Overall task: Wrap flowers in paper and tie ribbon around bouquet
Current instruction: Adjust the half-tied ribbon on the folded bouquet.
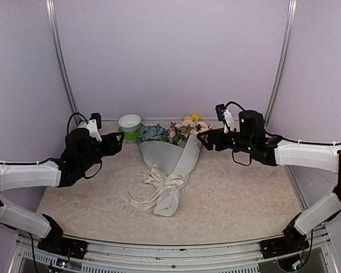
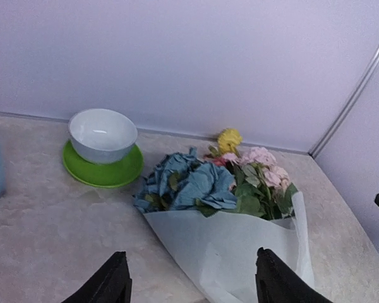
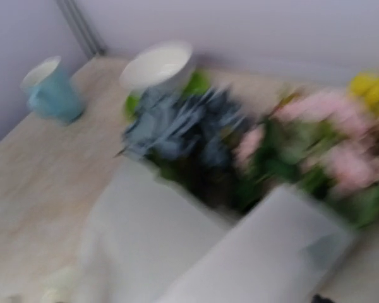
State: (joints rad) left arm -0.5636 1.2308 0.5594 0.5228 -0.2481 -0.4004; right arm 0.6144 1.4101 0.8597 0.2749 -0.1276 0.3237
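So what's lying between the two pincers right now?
In the top view, the flower end of the bouquet lies between the left pincer and the right pincer; bare table separates it from the left one.

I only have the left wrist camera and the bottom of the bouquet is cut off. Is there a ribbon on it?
Observer: Yes, the top view shows the ribbon around the bouquet at its narrow lower part, ends trailing on the table.
Operator: Where's the right gripper?
Observer: The right gripper hangs beside the bouquet's upper right edge; contact is unclear.
Operator: That blue thing at my left edge?
Observer: A blue cup, upright, per the right wrist view.
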